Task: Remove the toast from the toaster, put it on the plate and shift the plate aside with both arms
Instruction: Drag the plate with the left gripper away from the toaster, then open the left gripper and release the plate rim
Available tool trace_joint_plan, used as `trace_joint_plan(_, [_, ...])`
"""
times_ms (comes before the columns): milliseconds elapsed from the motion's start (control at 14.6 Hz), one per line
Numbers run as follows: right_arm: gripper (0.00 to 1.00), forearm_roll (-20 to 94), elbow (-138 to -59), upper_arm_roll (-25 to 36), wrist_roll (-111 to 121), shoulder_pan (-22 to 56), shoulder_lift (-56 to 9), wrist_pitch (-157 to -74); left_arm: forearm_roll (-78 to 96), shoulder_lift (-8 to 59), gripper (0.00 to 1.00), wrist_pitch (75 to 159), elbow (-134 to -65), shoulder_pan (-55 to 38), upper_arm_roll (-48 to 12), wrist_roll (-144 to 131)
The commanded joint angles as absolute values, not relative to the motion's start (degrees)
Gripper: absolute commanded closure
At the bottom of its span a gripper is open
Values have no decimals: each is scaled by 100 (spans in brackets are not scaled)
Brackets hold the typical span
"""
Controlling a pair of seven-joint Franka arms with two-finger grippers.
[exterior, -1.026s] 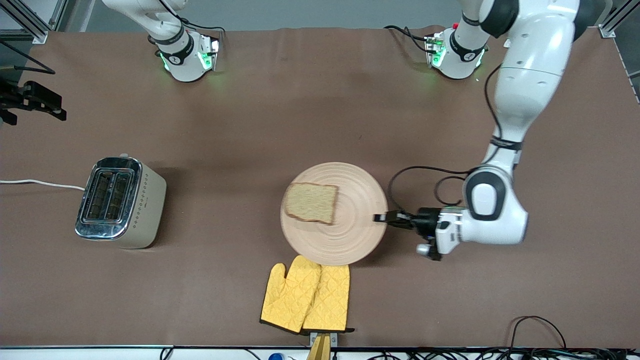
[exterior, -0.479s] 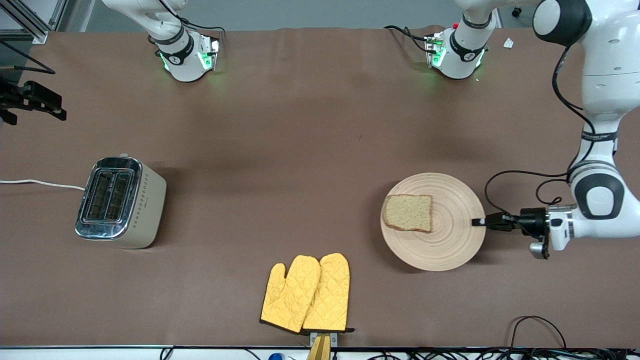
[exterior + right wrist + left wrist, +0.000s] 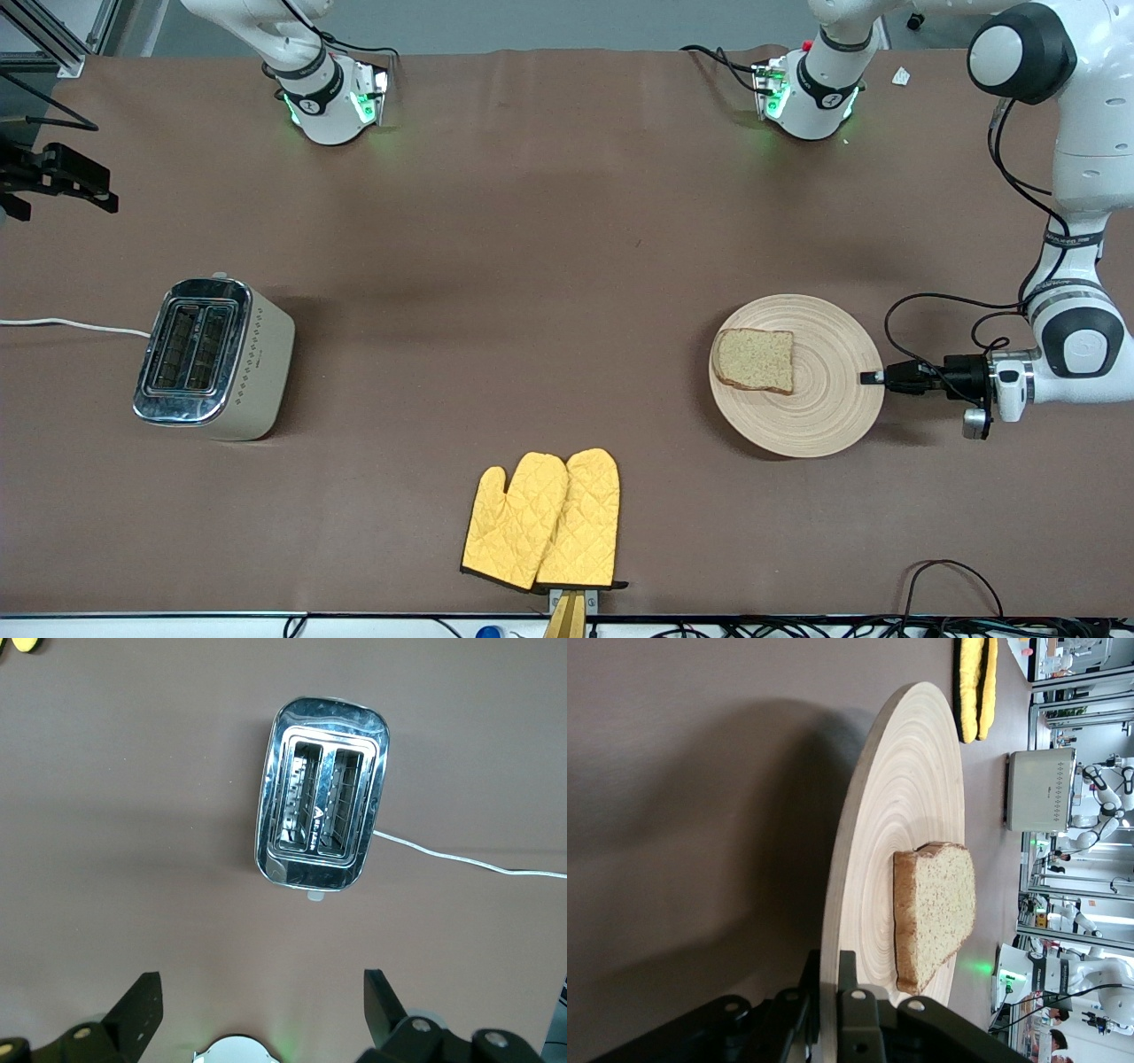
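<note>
Two white robot arms with glossy rounded shells and black joint bands rise from bases lit by green lamps. Black cables loop beside the left arm (image 3: 1081, 177) down to its black left hand (image 3: 873, 377), which carries small silver screws; the right hand (image 3: 261, 1014) has dark, wedge-shaped fingers.

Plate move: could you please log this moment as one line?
left gripper: shut on plate rim | toast: on plate | right gripper: open, above toaster

High front camera, wrist cameras, right's looking down on toaster (image 3: 322, 794)
</note>
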State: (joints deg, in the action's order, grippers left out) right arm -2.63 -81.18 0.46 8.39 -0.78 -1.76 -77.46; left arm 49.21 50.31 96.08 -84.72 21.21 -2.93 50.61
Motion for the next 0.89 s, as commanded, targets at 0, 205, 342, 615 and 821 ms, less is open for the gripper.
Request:
trace_joint_plan(0, [0, -343, -8095, -44, 791, -97, -132, -7664, 4852, 4931, 97, 9404, -8472, 2285, -360, 4949])
trace_joint_plan(205, [0, -334, -8095, -35, 782, -97, -132, -7664, 4843, 5027, 63, 9404, -8464, 2381, -352, 4816])
trace_joint_plan(342, [0, -334, -8095, -35, 791, -105, -132, -7664, 4843, 5045, 0, 9404, -8464, 2460, -343, 4869])
trace_joint_plan(615, [0, -334, -8095, -26, 782, -114, -132, -7664, 4055, 4914, 0, 9404, -8272, 2742, -343, 4851])
trace_joint_plan(821, [0, -334, -8095, -35, 782, -105, -132, -7673, 3044, 4625, 0, 9404, -7806, 2699, -360, 4721])
